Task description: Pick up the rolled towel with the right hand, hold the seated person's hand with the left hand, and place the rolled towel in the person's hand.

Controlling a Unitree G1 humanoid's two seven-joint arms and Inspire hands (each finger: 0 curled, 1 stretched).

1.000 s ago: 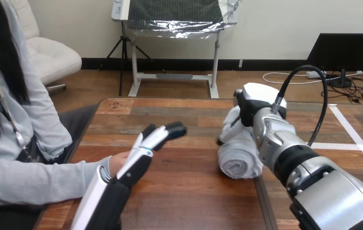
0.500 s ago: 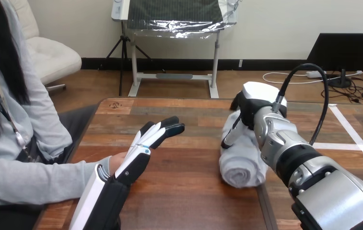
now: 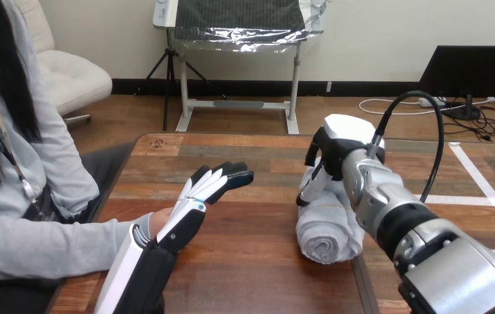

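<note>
Fingers (image 3: 308, 186) of the right hand (image 3: 335, 149) are curled down over the far end of the rolled towel (image 3: 326, 232), running along its side nearest the table's middle, so the hand appears to have closed on the roll. The towel lies on the table (image 3: 257, 261) right of centre, with its spiral end facing the robot. Whether any part of it has left the wood cannot be told.

The roll looks light, soft and easily squeezed, and its cloth should not slip against the fingers. The likely trouble is sagging or unwinding, because a hold at one end leaves the long near part hanging. A wrap round the middle, across the roll's axis, would probably carry it more evenly and keep the layers shut.

The left hand (image 3: 189, 219) stands at the table's left with straight fingers (image 3: 215, 183) pointing away from the robot, holding nothing. The person's hand (image 3: 159, 221) shows just beside its palm, on the side toward the person; contact between them cannot be made out.

Bare wood lies between the towel and the left hand, so a sideways carry seems unobstructed. A dark line (image 3: 357, 281) runs through the table top just beside the towel's near end, so a drop there could be awkward. The person's hand also sits close to the table's left edge, leaving little margin for the set-down.
</note>
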